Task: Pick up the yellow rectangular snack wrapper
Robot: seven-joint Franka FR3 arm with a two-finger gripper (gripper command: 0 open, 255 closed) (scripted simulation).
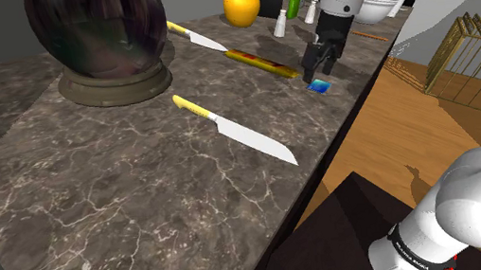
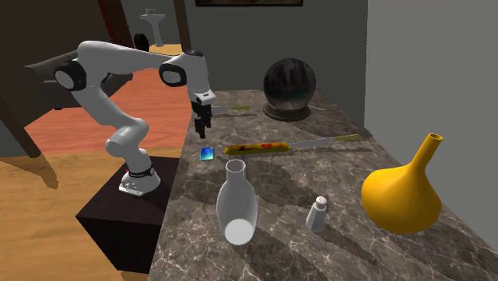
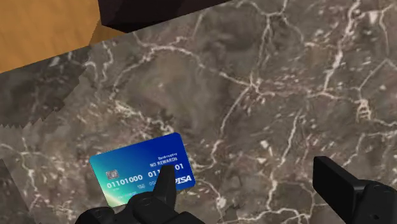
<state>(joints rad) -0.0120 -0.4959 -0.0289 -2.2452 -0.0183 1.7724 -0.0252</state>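
Note:
The snack wrapper [image 1: 262, 62] is a long, narrow yellow bar with red print, lying flat on the dark marble counter [image 1: 122, 193]. In the second exterior view the wrapper [image 2: 255, 148] lies in the middle of the counter. My black gripper [image 1: 323, 66] hangs low over the counter's edge, just beyond the wrapper's near end and apart from it. The gripper [image 2: 201, 128] points down above a small blue bank card [image 2: 207, 153]. In the wrist view the gripper [image 3: 248, 181] is open, nothing is between its fingers, and the blue card [image 3: 143, 168] lies under one fingertip [image 3: 167, 178].
A dark glass ball [image 1: 101, 33] on a base stands at the back. Two yellow-handled knives [image 1: 233, 128] [image 1: 197, 37] lie on the marble. A yellow vase [image 2: 403, 191], a white bottle and a shaker [image 2: 318, 214] stand past the wrapper. Wooden floor [image 3: 44, 32] lies beyond the edge.

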